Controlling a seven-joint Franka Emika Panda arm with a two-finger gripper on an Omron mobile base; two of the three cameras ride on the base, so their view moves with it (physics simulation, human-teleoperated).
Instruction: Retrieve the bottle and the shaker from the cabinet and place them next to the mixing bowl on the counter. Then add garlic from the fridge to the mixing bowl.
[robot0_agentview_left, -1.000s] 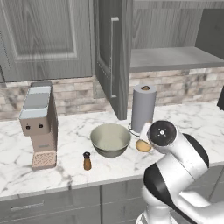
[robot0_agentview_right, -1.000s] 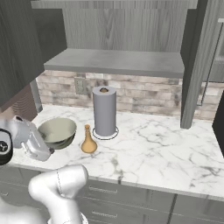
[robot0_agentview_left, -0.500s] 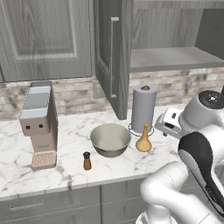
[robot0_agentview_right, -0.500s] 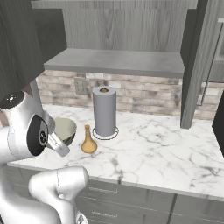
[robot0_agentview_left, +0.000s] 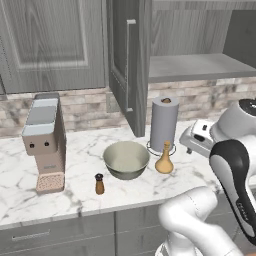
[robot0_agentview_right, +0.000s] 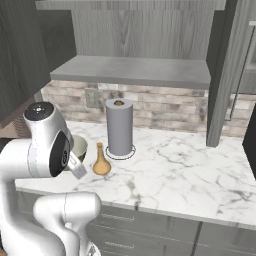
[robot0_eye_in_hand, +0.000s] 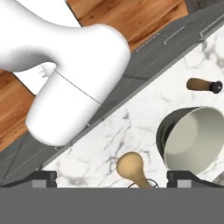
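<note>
1. The claw (robot0_eye_in_hand: 112, 179) stands spread to its full width and grips nothing; in the hand view its two dark fingertips (robot0_eye_in_hand: 41, 178) sit far apart at the bottom, with bare marble showing between them.
2. No object touches either fingertip. The tan bottle (robot0_eye_in_hand: 133, 168) lies between them in that view, but on the table below, apart from the claw.
3. In the left base view, the hand (robot0_agentview_left: 200, 137) hovers above the table (robot0_agentview_left: 75, 192), to the right of the paper towel roll (robot0_agentview_left: 163, 124) and clear of the surface.
4. The bottle (robot0_agentview_left: 164, 161) stands upright near the middle of the table, just beside the mixing bowl (robot0_agentview_left: 126, 159) and just in front of the paper towel roll.
5. The small brown shaker (robot0_agentview_left: 99, 184) with a dark cap stands upright near the table's front edge, just beside the bowl on its front-left side.
6. The mixing bowl sits upright about midway between the front edge and the wall; its pale inside looks empty in the hand view (robot0_eye_in_hand: 194, 138).
7. A pinkish-tan coffee machine (robot0_agentview_left: 45, 142) stands toward the left end of the table, well apart from the bowl.
8. Above, the cabinet door (robot0_agentview_left: 127, 60) stands open, and the shelf (robot0_agentview_left: 200, 67) behind it is bare.
9. In the right base view the bottle (robot0_agentview_right: 101, 160) stands beside the paper towel roll (robot0_agentview_right: 120, 127), with the arm covering most of the bowl.
</note>
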